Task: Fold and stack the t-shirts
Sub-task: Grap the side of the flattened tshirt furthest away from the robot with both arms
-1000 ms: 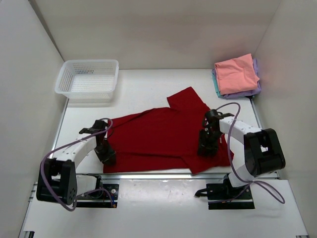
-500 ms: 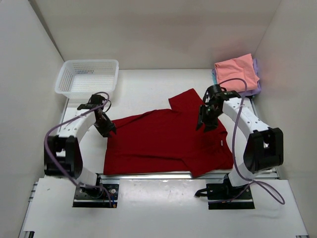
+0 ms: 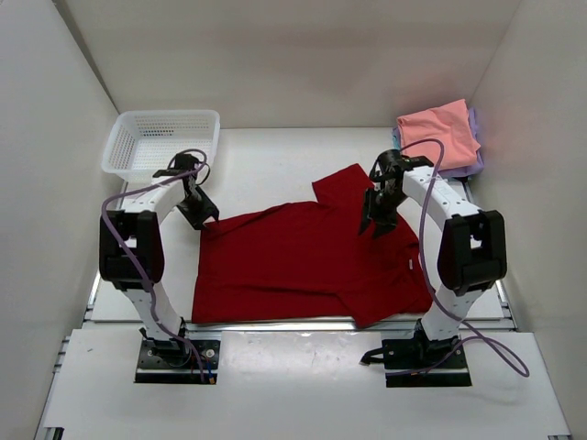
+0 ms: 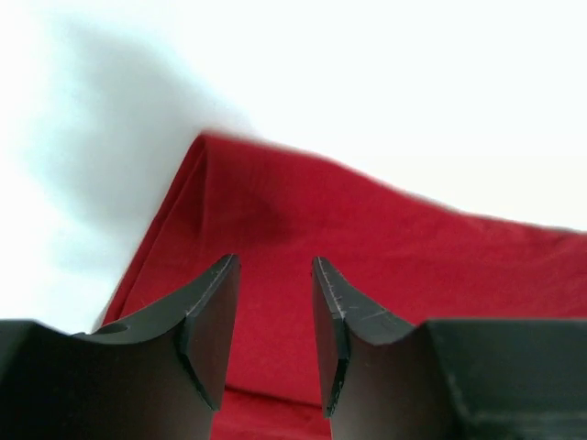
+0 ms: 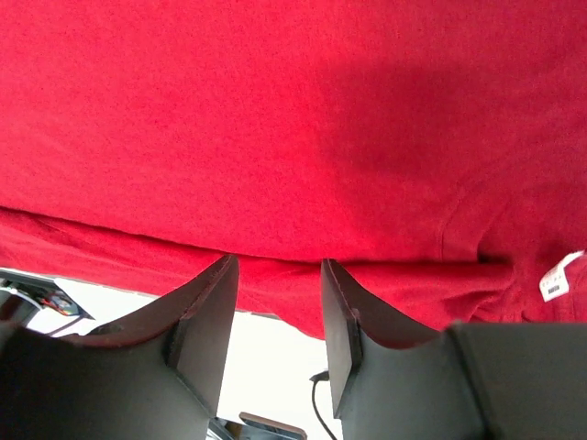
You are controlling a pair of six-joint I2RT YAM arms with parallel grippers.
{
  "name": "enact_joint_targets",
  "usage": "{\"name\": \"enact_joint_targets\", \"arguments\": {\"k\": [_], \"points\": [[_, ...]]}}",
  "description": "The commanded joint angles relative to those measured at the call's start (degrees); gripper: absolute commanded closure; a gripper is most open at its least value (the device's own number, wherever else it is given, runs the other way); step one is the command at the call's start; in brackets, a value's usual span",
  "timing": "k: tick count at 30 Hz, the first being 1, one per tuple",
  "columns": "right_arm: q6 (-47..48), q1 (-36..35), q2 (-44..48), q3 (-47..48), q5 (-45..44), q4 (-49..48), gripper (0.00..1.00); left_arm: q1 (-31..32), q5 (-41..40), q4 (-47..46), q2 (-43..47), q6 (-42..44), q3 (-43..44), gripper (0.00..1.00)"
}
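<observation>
The large dark red t-shirt (image 3: 293, 266) lies spread flat in the middle of the table, one sleeve pointing toward the back. My left gripper (image 3: 205, 220) hovers at the shirt's far left corner. In the left wrist view its fingers (image 4: 273, 261) stand open, with red cloth (image 4: 385, 238) and white table beyond them. My right gripper (image 3: 374, 226) hangs over the shirt just below the back sleeve. It is open (image 5: 278, 261) above the red cloth (image 5: 275, 110) and holds nothing. A folded stack sits at the back right: salmon pink (image 3: 440, 136) on top, lavender (image 3: 473, 163) and teal (image 3: 400, 154) under it.
A white mesh basket (image 3: 162, 147) stands at the back left, close behind my left arm. White walls close in the table on three sides. A metal rail (image 3: 275, 324) runs along the near edge under the shirt's hem. A white label (image 5: 558, 277) shows on the shirt.
Both grippers have travelled from the shirt's near edge toward the back, the left to the far left corner, the right up beside the sleeve. The left jaws have widened. The shirt barely shifted.
</observation>
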State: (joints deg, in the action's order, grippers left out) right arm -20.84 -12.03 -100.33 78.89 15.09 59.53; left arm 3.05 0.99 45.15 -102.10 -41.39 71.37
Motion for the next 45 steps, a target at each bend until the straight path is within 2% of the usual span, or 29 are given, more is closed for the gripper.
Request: {"name": "enact_joint_targets", "arguments": {"k": [1,7,12,16,17,22,23,25,27,31,36,38,42,45], "points": [[0.7,1.0,-1.7,4.2,0.8,1.2,0.61,0.3,-0.9,0.5,-2.0,-0.1,3.0,0.52],[2.0,2.5,-6.3,10.3,-0.1,0.9,0.62,-0.1,-2.0,1.1,-4.2,-0.7,2.6,0.53],[2.4,4.6,-13.9,22.3,-2.1,1.4,0.62,0.3,-2.6,1.4,-5.5,-0.3,2.5,0.53],[2.7,5.4,-19.0,31.0,-2.1,3.1,0.62,0.4,-4.0,1.8,-7.0,0.5,3.4,0.63],[2.7,5.6,-19.7,32.2,-2.2,3.2,0.63,0.2,-4.8,1.8,-7.3,0.9,3.9,0.65],[2.9,5.9,-21.4,33.7,-2.7,3.3,0.63,1.3,-6.4,2.1,-9.4,1.9,3.9,0.64],[2.9,5.8,-21.6,33.0,-2.4,3.1,0.63,1.1,-6.4,1.8,-9.5,1.9,3.4,0.67],[2.7,6.1,-21.9,34.0,-2.9,3.2,0.63,1.4,-6.5,1.3,-9.4,1.8,3.1,0.92],[3.0,6.4,-23.1,34.6,-2.9,2.9,0.63,1.6,-6.8,1.7,-9.8,1.8,3.5,1.00],[2.7,6.9,-26.5,39.3,-3.1,3.0,0.63,1.3,-5.5,3.3,-9.0,2.4,5.8,1.00],[2.8,7.4,-32.1,47.6,-3.4,2.2,0.63,1.3,-1.7,6.1,-8.5,0.6,14.5,1.00],[3.1,8.0,-35.1,50.7,-3.7,2.0,0.59,1.3,-1.4,7.0,-8.6,0.2,17.2,1.00],[4.1,8.3,-40.8,56.5,-3.8,2.3,0.41,0.6,-0.2,8.4,-9.1,0.5,20.4,1.00],[4.2,8.6,-43.2,59.1,-4.1,2.0,0.40,-0.1,0.1,8.8,-8.7,0.9,19.9,1.00]]}}
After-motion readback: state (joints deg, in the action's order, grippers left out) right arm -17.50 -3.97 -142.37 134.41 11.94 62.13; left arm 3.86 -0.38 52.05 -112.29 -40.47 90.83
